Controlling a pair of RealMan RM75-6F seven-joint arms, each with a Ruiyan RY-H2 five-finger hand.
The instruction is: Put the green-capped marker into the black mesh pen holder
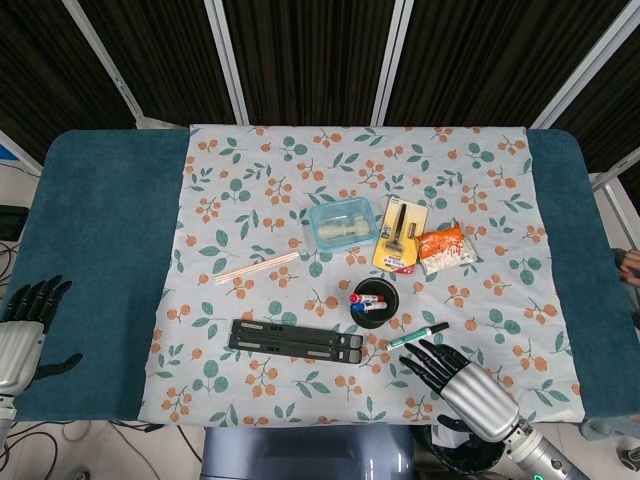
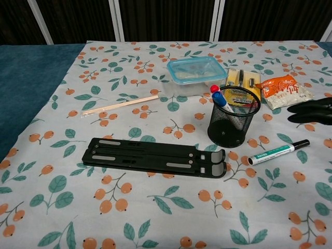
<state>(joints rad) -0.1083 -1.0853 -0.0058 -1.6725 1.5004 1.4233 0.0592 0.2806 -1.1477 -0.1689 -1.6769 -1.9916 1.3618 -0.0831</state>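
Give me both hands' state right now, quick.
Left hand: open, holding nothing, at the table's left edge.
Right hand: open, fingers spread, empty, just short of the marker.

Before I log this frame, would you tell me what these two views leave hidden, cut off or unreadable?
- Right hand: chest view's right edge leaves only dark fingertips.
- Left hand: head view's left edge clips it; absent from chest view.
- Marker label: too small to read.
- Pen holder contents: mesh hides the lower ends.
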